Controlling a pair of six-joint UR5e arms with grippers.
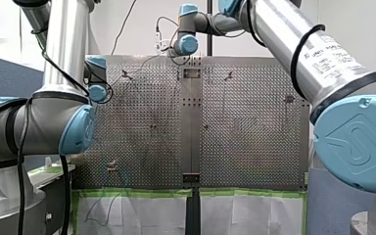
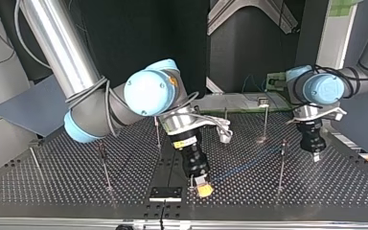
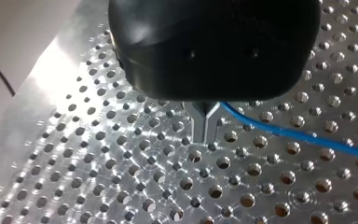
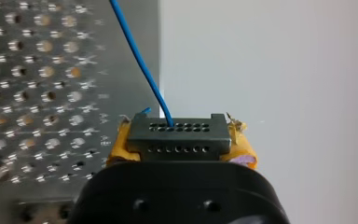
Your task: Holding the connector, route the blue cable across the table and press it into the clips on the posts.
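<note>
In the right wrist view my right gripper (image 4: 179,142) is shut on a dark grey connector (image 4: 178,135), its yellow pads (image 4: 117,147) on either side. The blue cable (image 4: 140,60) leaves the connector's top and runs ahead over the perforated table. In the top view this gripper (image 2: 203,189) hangs low near the near table edge, and the cable (image 2: 244,165) stretches from it toward a post (image 2: 281,165). My left gripper (image 2: 316,154) hovers past that post. In the left wrist view its metal fingers (image 3: 204,126) are shut, and the cable (image 3: 298,135) comes out from just behind them.
Several thin clip posts stand on the perforated table (image 2: 76,182), among them one (image 2: 266,120) at the back and one (image 2: 104,167) at the top view's left. A small black plate (image 2: 165,193) sits at the near edge. Green-taped white sheets (image 1: 137,210) hang off the table's edge.
</note>
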